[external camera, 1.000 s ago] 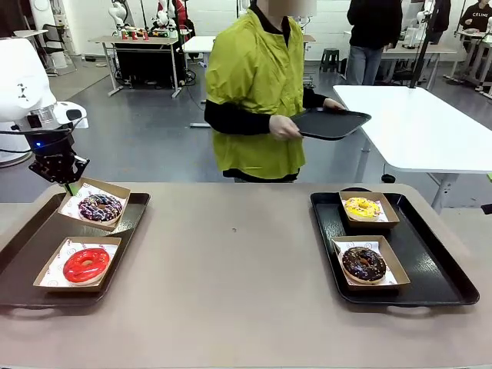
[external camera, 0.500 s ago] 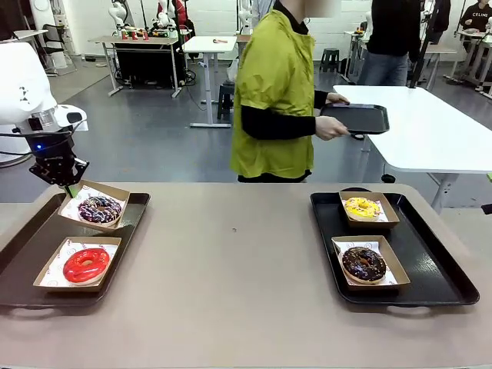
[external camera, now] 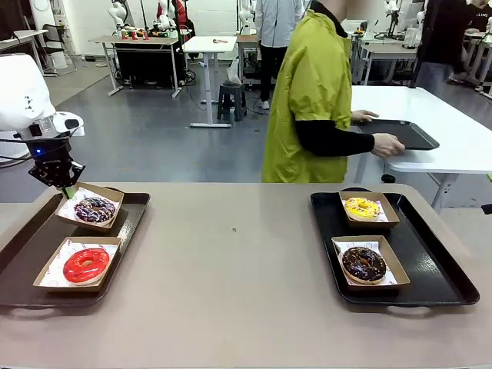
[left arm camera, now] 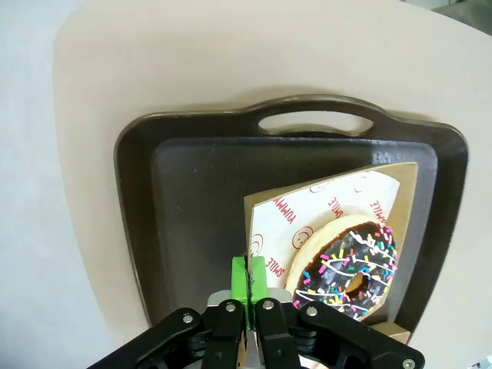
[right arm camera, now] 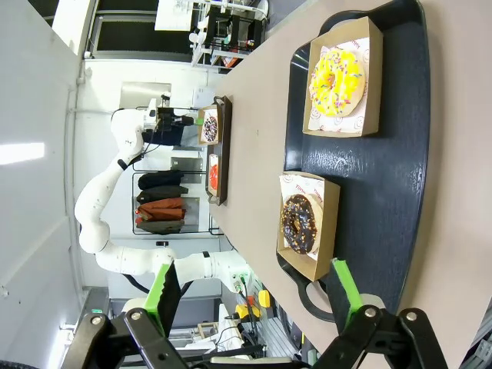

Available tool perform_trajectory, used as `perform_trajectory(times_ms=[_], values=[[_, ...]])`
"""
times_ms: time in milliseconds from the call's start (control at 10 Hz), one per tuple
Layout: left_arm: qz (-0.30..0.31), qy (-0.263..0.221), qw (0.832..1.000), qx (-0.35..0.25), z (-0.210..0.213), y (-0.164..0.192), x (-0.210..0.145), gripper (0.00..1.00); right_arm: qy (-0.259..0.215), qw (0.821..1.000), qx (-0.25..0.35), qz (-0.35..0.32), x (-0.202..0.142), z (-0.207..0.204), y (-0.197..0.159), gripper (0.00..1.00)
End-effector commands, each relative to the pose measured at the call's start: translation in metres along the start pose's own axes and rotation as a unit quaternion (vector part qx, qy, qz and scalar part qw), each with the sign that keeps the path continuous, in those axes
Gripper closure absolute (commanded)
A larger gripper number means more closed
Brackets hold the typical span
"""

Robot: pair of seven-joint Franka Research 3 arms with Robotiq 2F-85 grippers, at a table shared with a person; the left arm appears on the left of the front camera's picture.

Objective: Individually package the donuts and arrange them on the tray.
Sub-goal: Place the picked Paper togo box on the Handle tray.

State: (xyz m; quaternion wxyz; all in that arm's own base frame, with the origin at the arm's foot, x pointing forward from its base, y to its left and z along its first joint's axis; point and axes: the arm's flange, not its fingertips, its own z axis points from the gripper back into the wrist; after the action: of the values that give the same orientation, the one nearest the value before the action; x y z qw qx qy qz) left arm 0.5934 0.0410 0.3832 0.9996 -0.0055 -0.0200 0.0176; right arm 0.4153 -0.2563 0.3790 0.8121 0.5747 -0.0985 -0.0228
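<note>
My left gripper [external camera: 68, 189] is shut on the left edge of a brown cardboard box [external camera: 110, 192] holding the purple donut [external camera: 94, 209], over the back of the left tray [external camera: 131, 223]. In the left wrist view the green pads [left arm camera: 240, 275] pinch the box's edge [left arm camera: 254, 223] beside the sprinkled donut [left arm camera: 350, 265]. The red donut [external camera: 86, 264] lies boxed at the tray's front. The yellow donut [external camera: 362, 207] and chocolate donut [external camera: 364, 263] sit boxed on the right tray [external camera: 438, 269]. My right gripper [right arm camera: 254, 296] hangs open beside that tray [right arm camera: 384, 169], holding nothing.
At the far side a person in a yellow-green top [external camera: 311, 100] has turned away, with both hands on a black tray [external camera: 407, 134] that rests on a white table [external camera: 461, 150]. The tan tabletop [external camera: 231, 261] lies bare between the two trays.
The person turned to the right and set the black tray on the white table. My left gripper shifted the purple donut's box slightly left; the right arm stayed still.
</note>
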Motion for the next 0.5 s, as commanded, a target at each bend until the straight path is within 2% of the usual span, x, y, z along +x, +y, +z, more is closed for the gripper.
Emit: perform_trajectory(times_ms=[0,400], values=[[-0.03,-0.005,0.999,0.014,-0.0037,0.0079,0.0068,0.99,0.006,1.0,-0.003,-0.001,-0.0024,-0.0001,0.0009,0.0],[-0.057,0.015,0.998,0.027,-0.0131,0.0063,0.0082,0.99,0.006,1.0,-0.003,-0.001,-0.0024,-0.0001,0.0009,0.0]])
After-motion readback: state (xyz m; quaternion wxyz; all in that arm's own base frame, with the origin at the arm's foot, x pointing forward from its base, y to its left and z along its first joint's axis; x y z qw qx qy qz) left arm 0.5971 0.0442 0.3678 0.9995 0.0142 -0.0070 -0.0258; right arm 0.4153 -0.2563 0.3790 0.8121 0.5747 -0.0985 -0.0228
